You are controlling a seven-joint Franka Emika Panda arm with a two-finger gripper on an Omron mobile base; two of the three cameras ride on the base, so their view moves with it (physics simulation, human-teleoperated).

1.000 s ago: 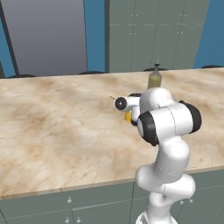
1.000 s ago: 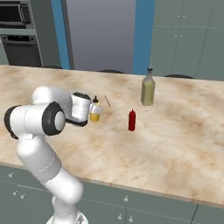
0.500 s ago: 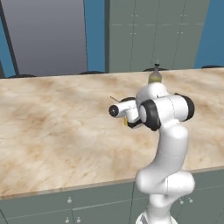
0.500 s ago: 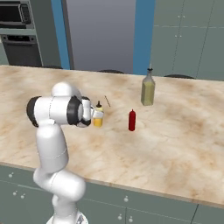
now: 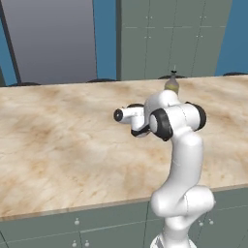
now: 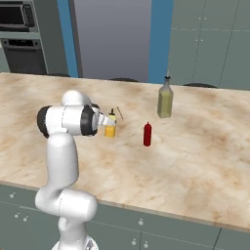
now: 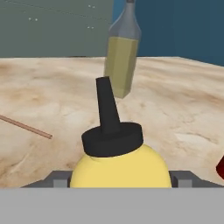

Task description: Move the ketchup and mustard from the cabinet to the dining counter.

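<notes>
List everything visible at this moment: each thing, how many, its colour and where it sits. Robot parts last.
mustard: one, yellow with dark nozzle, upright on the counter between the gripper's tips
ketchup: one, red, upright on the counter, apart from the mustard
olive-green bottle: one, upright, farther back on the counter
thin stick: one, brown, lying on the counter
dining counter: one, beige marble-look
microwave: one, dark, back wall
gripper: one, dark tips either side of the mustard, grip unclear
</notes>
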